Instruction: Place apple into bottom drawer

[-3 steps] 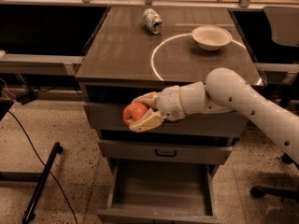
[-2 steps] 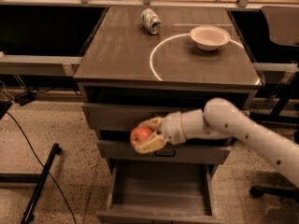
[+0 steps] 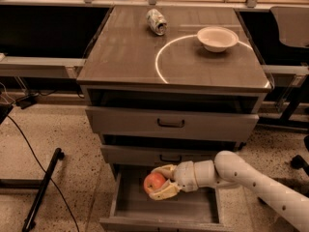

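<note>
The red-orange apple [image 3: 154,181] sits between the cream fingers of my gripper [image 3: 159,182], which is shut on it. The white arm reaches in from the lower right. Gripper and apple hang just above the inner floor of the bottom drawer [image 3: 166,209], which is pulled out open at the foot of the grey cabinet. The apple is over the drawer's left half, below the middle drawer's front.
The two upper drawers [image 3: 171,123] with black handles are shut. On the cabinet top [image 3: 125,52] lie a dented silvery can [image 3: 156,21] and a white bowl [image 3: 217,38]. A black stand leg [image 3: 43,190] and cable lie on the floor at left.
The gripper has carried the apple down from in front of the upper drawers to just above the open bottom drawer.
</note>
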Motion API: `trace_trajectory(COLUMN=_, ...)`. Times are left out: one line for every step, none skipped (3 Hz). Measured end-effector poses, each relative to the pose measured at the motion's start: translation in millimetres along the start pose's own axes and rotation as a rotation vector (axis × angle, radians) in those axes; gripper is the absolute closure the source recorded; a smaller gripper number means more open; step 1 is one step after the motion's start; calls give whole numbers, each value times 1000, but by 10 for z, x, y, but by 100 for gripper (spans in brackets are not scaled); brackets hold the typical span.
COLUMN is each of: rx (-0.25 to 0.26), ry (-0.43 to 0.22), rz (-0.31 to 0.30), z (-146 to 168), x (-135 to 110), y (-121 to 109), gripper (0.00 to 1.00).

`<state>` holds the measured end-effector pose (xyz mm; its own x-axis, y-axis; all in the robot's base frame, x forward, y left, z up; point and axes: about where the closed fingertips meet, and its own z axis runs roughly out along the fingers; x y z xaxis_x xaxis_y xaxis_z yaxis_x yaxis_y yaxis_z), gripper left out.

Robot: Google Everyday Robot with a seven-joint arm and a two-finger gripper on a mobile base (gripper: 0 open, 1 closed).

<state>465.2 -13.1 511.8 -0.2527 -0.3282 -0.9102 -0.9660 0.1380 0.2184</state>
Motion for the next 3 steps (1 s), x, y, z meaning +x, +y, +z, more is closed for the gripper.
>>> trace_trajectory(rx=28, ry=-9, rz=20, z=92, x=7, y=-25, gripper=100)
trace_trajectory(rx=197, ry=-19, rz=20, z=395, x=687, y=-395, gripper=100)
trace_trajectory(rx=320, ry=-31, rz=21, z=563, x=1159, y=-683, gripper=100)
